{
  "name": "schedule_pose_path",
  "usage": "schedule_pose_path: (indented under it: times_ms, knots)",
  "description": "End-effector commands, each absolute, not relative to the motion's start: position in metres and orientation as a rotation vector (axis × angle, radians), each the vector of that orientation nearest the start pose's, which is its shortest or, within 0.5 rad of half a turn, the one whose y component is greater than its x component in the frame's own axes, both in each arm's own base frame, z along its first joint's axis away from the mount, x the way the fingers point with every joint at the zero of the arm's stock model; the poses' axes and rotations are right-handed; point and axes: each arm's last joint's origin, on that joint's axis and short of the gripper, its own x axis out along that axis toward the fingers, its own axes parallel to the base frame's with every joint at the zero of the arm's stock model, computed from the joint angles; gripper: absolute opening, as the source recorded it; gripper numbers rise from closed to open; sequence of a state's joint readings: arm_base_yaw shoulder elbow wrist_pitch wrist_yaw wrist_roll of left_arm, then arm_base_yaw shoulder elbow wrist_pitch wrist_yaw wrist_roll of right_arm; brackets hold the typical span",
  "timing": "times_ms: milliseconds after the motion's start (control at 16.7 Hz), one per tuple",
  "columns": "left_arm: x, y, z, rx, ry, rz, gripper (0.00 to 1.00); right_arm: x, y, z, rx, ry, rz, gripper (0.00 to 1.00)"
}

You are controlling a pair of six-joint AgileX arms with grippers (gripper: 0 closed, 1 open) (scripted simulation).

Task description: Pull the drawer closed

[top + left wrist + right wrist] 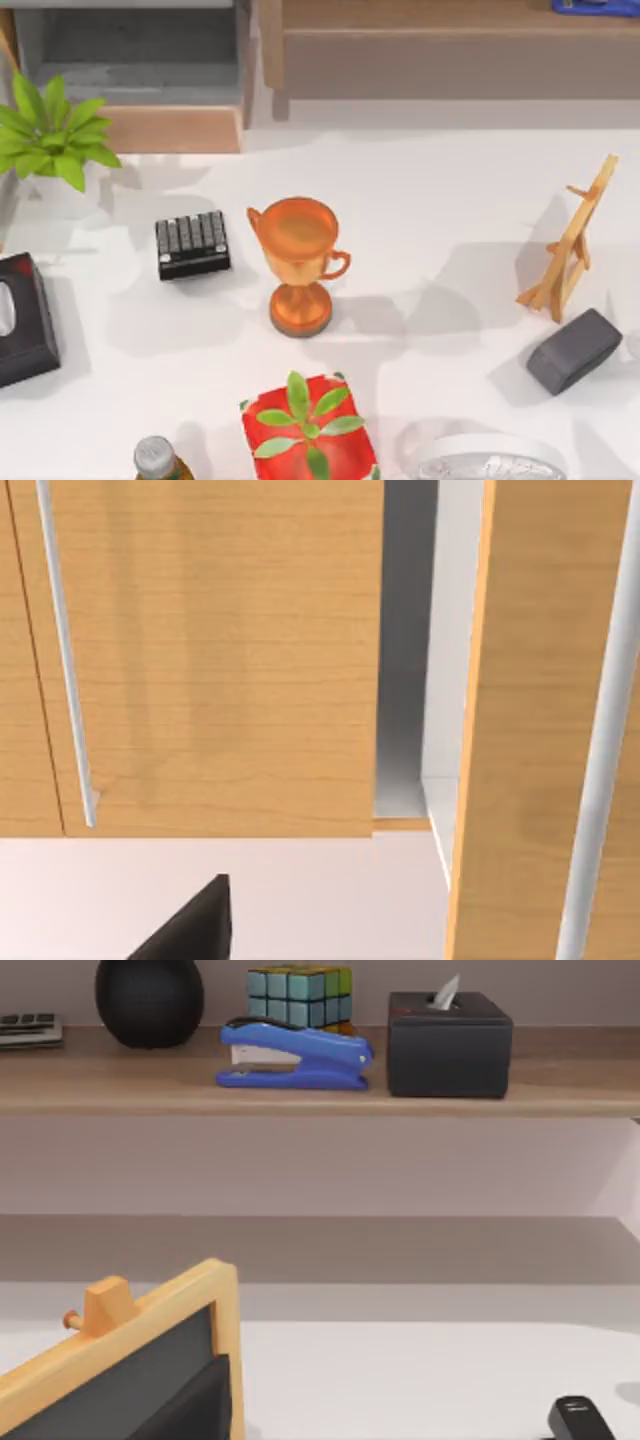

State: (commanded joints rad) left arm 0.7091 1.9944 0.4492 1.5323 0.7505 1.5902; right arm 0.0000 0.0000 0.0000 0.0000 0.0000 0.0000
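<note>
Drawer (140, 60) first: it sits at the far left of the table in the top view, pulled open, its grey walls and floor on show and its light tan front board facing the middle of the table; the left wrist view looks straight at tan wooden cabinet fronts (215, 660) with slim silver handles (65, 660) and a grey gap between two panels. Just in front of it, at the left edge, stands a leafy green plant (50, 130), and nearer the camera on that edge lies a black tissue box (25, 320). Moving right, a small black keypad (193, 244) rests flat on the white table (430, 200), near a copper-coloured trophy (298, 260) that stands upright around the centre. Along the near edge are a bottle with a grey cap (156, 458), a red pot holding a small green plant (308, 430), and a white round object (485, 458), cut off by the frame. At the back right runs a long brown wooden shelf unit (450, 55); the right wrist view shows a blue stapler (295, 1060), a colour cube (300, 995), a black round object (150, 995) and another black tissue box (450, 1045) on its upper board. On the right side a small wooden easel (570, 245) stands upright, with a dark grey block (574, 350) lying near it. I cannot tell whether either gripper's fingers are apart or together
</note>
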Motion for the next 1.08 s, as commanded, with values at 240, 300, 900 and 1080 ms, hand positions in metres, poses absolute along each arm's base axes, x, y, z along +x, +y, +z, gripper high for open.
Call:
schedule_pose_path:
  times_ms: [240, 300, 900, 1080]
  knots:
    - [0.253, 0.174, 0.095, 1.571, -0.016, -0.016, 1.0, 0.106, -0.001, 0.16, 0.0, 0.0, 0.0, 1.0]
    - [0.254, 0.174, 0.095, 1.571, -0.016, -0.016, 1.0, 0.106, -0.001, 0.16, 0.0, 0.0, 0.0, 1.0]
    - [0.254, 0.174, 0.095, 1.571, -0.016, -0.016, 0.47, 0.106, -0.001, 0.16, 0.0, 0.0, 0.0, 1.0]
    - [0.254, 0.174, 0.095, 1.571, -0.016, -0.016, 0.25, 0.106, -0.001, 0.16, 0.0, 0.0, 0.0, 1.0]
